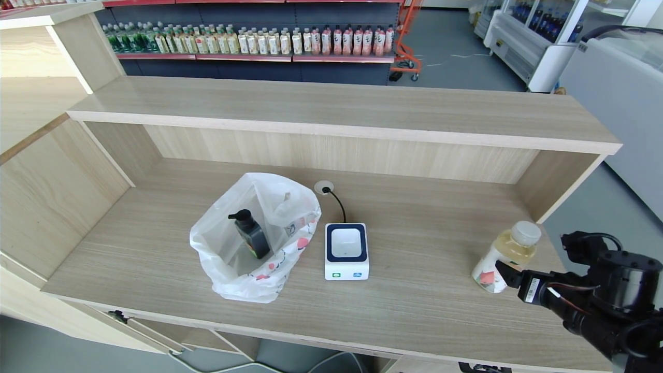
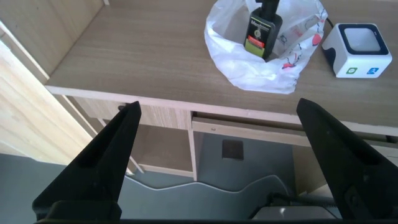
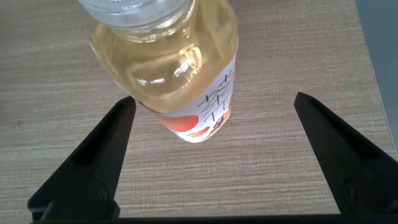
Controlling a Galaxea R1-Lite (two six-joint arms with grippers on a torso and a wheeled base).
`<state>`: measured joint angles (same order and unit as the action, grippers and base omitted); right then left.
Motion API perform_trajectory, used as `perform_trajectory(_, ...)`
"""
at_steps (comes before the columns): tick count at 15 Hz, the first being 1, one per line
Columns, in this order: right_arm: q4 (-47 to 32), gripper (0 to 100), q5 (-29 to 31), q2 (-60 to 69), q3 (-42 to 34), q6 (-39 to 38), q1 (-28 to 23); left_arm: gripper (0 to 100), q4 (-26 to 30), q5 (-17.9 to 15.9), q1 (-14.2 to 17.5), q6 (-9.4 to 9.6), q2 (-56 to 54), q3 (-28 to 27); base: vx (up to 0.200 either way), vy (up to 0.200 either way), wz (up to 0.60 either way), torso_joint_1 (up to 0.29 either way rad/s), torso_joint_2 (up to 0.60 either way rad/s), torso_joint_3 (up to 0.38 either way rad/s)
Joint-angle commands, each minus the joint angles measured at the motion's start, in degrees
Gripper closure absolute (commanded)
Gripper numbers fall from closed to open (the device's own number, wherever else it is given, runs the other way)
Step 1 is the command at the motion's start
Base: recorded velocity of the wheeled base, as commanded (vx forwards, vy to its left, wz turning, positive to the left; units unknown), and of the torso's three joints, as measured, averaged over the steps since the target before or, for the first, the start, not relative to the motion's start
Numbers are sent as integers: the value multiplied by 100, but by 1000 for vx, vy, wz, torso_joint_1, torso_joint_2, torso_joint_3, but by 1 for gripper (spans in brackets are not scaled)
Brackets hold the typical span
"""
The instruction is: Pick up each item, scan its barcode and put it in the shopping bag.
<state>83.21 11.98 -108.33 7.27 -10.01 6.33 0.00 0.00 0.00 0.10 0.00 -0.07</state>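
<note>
A rounded clear-plastic bottle (image 1: 510,254) of pale yellow liquid, white-capped, stands upright near the right end of the wood-grain tabletop (image 1: 424,305). The right hand (image 3: 214,102) is spread, its dark wedge fingers on either side of the bottle's base, apparently not touching. The left hand (image 2: 219,106) is spread and empty. A crinkled white bag (image 1: 228,269) holds a dark dispenser (image 1: 252,235), beside a boxy scanner (image 1: 347,259).
</note>
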Motion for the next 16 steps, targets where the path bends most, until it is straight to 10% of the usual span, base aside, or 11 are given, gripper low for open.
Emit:
perform_trajectory(1,239,0,-12,-479,29,-1,44,0,0,0,0,-1,9,7,0,0,0,0,0,0)
perform_trajectory(7,679,0,50,-497,3,-159,756,0,0,0,0,-1,9,-1,0,0,0,0,0,0)
perform_trajectory(16,679,0,2335,-1147,548,-1073,1275,0,0,0,0,-1,9,-1,0,0,0,0,0,0)
